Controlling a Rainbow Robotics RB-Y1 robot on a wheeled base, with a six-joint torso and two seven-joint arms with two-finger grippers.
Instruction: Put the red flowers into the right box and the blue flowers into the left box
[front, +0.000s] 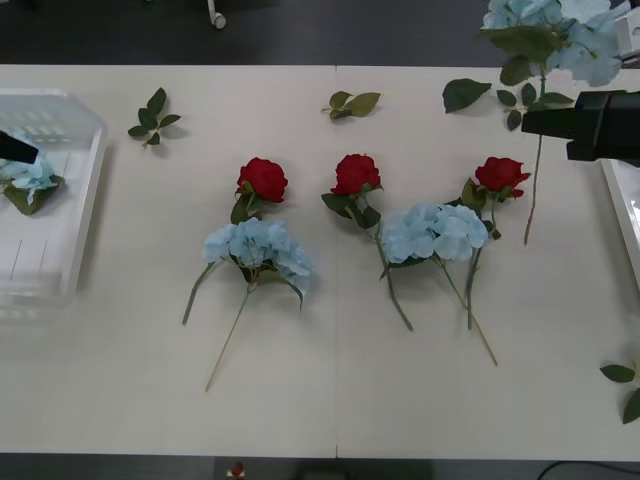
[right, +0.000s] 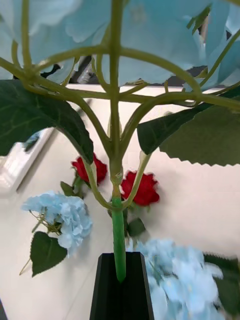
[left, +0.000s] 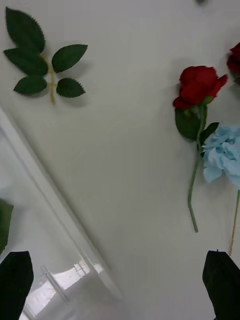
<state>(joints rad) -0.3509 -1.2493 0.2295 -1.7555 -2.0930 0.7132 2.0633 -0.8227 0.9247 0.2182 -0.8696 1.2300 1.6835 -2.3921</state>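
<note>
R gripper (right: 121, 280) clamps a blue flower (front: 555, 35) stem, held high nr right box (front: 625, 215); thin stem could slip or swing. L gripper (left: 117, 280) open over left box (front: 85, 190) rim.

A wide pale table (front: 330, 400) is filling most of the scene, a seam running down its middle. Beyond the table's far edge, dark floor (front: 120, 30) is showing.
</note>
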